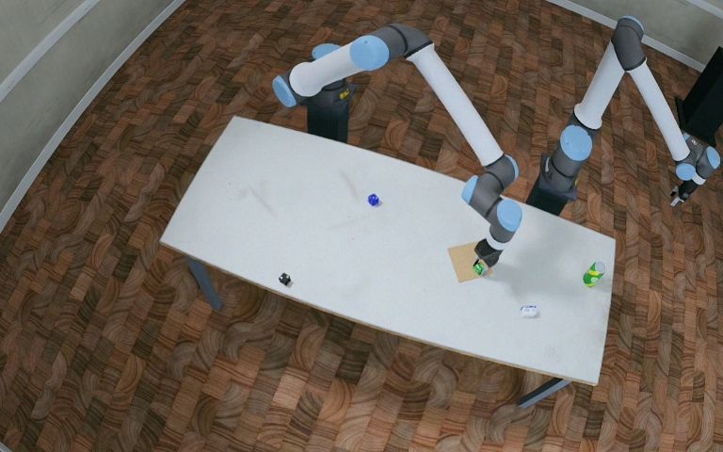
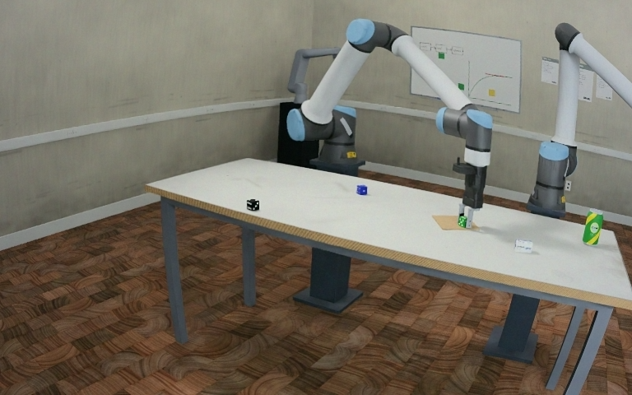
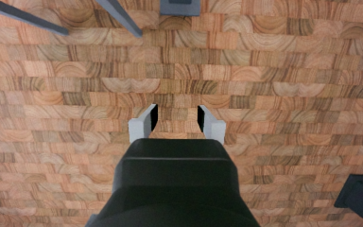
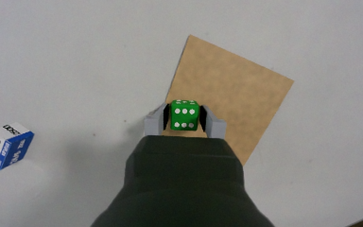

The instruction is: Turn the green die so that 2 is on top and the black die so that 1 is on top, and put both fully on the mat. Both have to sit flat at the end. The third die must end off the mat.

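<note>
"What's in the top view?"

"A patterned wooden floor and a long white table. The green die is at the tan mat, between the fingers of the right claw."

"And the other 2 dice?"

"The blue die and the black die are on the table, well apart from the mat (the black die is near the long edge). The left claw is out past the table, above the floor."

"What about the exterior view?"

"A whiteboard hangs on the wall. The right claw points straight down around the green die. A green and yellow can stands upright, and a small box lies between it and the mat."

"Left wrist?"

"Fingers wide apart, only floor beyond them."

"Right wrist?"

"The claw is open, with slim gaps beside the green die, so it isn't gripping. The face towards the camera has 6 dots (not the 2 we want). I can't tell if it sits fully flat."
</note>
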Robot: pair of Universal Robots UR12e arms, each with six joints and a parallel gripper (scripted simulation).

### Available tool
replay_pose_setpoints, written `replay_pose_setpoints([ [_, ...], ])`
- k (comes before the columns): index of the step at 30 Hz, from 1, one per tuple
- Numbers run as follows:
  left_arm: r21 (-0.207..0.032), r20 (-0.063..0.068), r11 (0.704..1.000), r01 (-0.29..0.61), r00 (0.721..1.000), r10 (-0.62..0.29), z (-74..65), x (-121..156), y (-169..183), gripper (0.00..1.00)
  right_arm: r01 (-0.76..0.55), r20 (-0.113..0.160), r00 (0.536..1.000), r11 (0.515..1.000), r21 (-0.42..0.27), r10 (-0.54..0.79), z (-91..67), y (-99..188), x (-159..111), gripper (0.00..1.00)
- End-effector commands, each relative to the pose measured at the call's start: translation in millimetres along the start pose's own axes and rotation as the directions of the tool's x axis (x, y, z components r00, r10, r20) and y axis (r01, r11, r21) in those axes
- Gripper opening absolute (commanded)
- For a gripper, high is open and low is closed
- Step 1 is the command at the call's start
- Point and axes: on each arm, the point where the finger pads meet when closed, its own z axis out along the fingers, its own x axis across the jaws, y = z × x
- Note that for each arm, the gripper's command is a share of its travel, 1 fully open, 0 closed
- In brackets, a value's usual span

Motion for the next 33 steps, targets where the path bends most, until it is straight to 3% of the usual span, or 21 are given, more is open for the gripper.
replay_pose_setpoints([
  [1, 0.002, -0.001, 1.0, 0.002, 1.0, -0.002, 1.9, 2.1, -0.7, 1.0, -0.002, -0.002, 1.0, 1.0, 0.0, 0.002, 2.4, -1.2, 1.5, 0.87],
  [16, 0.002, -0.001, 1.0, 0.002, 1.0, -0.002, 1.9, 2.1, -0.7, 1.0, -0.002, -0.002, 1.0, 1.0, 0.0, 0.002, -2.9, -1.2, 1.5, 0.87],
  [24, 0.002, -0.001, 1.0, 0.002, 1.0, -0.002, 1.9, 2.1, -0.7, 1.0, -0.002, -0.002, 1.0, 1.0, 0.0, 0.002, -37.7, -1.2, 1.4, 0.87],
  [26, 0.002, -0.001, 1.0, 0.002, 1.0, -0.002, 1.9, 2.1, -0.7, 1.0, -0.002, -0.002, 1.0, 1.0, 0.0, 0.002, -37.7, -1.2, 1.4, 0.87],
  [33, 0.002, -0.001, 1.0, 0.002, 1.0, -0.002, 1.9, 2.1, -0.7, 1.0, -0.002, -0.002, 1.0, 1.0, 0.0, 0.002, -73.3, -1.3, 1.3, 0.87],
])
